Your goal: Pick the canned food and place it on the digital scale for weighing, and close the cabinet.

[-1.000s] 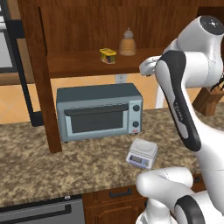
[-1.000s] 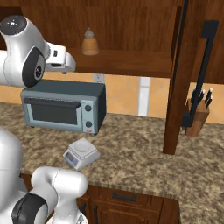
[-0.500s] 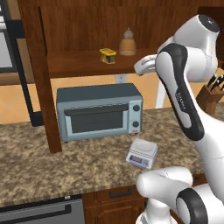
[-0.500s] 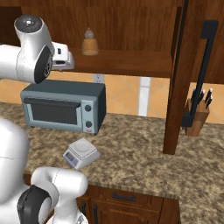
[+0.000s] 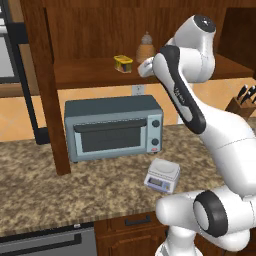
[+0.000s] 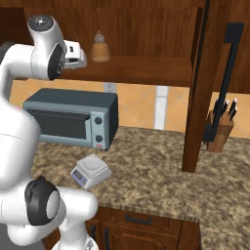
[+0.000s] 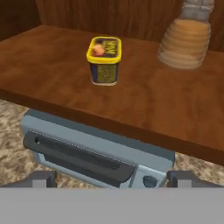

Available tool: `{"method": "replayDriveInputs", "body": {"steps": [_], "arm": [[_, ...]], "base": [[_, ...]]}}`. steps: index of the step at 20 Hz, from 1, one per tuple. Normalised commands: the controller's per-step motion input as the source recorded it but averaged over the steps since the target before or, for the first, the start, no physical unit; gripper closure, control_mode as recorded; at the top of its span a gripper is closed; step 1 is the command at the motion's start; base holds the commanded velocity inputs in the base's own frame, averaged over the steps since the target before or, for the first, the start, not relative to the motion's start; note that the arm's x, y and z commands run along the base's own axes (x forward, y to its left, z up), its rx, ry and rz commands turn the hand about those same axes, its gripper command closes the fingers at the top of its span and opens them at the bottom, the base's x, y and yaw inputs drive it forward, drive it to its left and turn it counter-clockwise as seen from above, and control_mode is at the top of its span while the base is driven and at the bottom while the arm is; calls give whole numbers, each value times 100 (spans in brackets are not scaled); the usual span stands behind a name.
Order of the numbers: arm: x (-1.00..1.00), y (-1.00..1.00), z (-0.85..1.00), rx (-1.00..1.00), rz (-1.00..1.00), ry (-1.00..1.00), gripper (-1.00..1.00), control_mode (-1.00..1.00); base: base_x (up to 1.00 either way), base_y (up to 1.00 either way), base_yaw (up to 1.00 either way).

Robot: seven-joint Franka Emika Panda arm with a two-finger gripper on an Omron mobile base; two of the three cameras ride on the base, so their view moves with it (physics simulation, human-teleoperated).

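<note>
Gripper (image 7: 112, 179) hovers at the open front of the cabinet (image 5: 45, 90), level with the shelf edge, jaws spread wide, nothing between them, the 2 tips (image 7: 41, 178) low at either side of the hand view. Canned food (image 7: 104, 60) stands upright on the cabinet shelf (image 7: 144, 109), ahead of the jaws and a bit left of their centre line, well apart from both tips. In the left base view the tin (image 5: 123, 63) sits just left of the white hand, near but not touching. It's a small squat tin: yellow rim and lid with a printed picture on top, darker label band round the side; label text too blurred to read. Tan ribbed bottle (image 7: 186, 41) stands on the same shelf, right of the tin and further back, apart from it. Below the shelf, grey-blue toaster oven (image 5: 114, 127) on the granite counter (image 5: 60, 195). Digital scale (image 5: 162, 176) lies flat on the counter in front of the oven's right end, nothing on it, display strip on its near edge. Cabinet door (image 6: 229, 73) with black bar handle looks swung open at the right, though the right base view shows it edge-on. Knife block (image 6: 219, 129) on the counter near that door.
</note>
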Motion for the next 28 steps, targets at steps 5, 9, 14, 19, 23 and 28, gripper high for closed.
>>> {"method": "replayDriveInputs", "body": {"steps": [5,9,14,19,23,28], "arm": [[80,12,0,10,-2,-2,-100,-100],[23,63,0,1,0,-2,-100,-100],[29,51,-2,0,0,-3,-100,-100],[48,8,-1,0,0,0,-100,-100],[47,-4,-1,0,0,0,-100,-100],[43,-1,-1,0,0,0,-100,-100]], "base": [[0,0,0],[0,0,0],[0,0,0],[0,0,0],[0,0,0],[0,0,0]]}}
